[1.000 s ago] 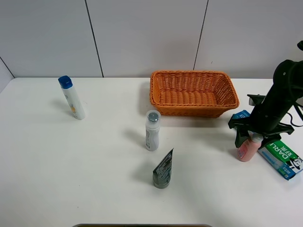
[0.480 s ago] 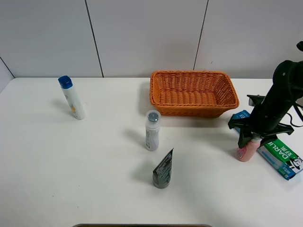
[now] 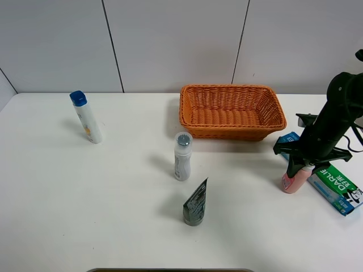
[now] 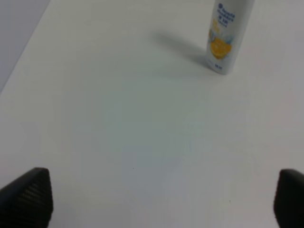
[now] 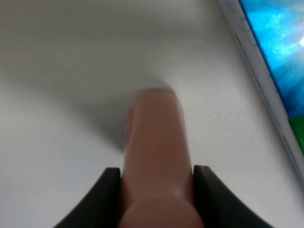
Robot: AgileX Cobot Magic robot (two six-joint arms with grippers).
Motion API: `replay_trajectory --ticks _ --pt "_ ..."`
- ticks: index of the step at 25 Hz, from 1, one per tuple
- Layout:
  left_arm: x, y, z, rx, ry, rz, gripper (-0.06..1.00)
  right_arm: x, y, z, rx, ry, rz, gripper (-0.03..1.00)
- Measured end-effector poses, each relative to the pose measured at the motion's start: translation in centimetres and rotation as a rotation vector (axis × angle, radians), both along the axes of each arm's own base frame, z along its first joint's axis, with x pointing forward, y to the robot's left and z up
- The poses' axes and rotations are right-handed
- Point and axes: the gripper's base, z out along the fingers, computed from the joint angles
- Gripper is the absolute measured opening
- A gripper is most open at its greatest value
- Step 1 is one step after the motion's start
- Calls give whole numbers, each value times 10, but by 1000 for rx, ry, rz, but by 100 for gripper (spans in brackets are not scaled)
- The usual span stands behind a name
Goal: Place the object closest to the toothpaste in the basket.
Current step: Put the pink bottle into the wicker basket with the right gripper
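The pink bottle (image 3: 293, 181) stands just beside the toothpaste box (image 3: 336, 190), well short of the basket (image 3: 231, 129). The right gripper (image 3: 304, 165) has its jaws clamped on the bottle's upper body. It looks light, stiff and slippery, so a firm hold is needed. The left gripper (image 4: 156, 197) has its jaws wide apart.

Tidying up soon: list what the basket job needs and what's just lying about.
Job: pink bottle, toothpaste box, basket, right gripper.
Lying about: blue-capped bottle, grey-capped bottle, grey tube.
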Motion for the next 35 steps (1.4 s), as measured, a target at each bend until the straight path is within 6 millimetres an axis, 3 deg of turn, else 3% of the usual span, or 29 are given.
replay_trajectory --ticks 10,13,23,31,35 --pt "0 0 0 0 0 0 94 0 0 0 0 3 0 38" --pt "0 0 0 0 0 0 94 -3 0 10 2 -5 2 38" --pt "0 0 0 0 0 0 94 -16 1 90 -5 -269 4 38" --pt "0 0 0 0 0 0 94 17 2 159 20 -495 -8 38" --pt "0 0 0 0 0 0 94 37 5 170 63 -552 -27 38"
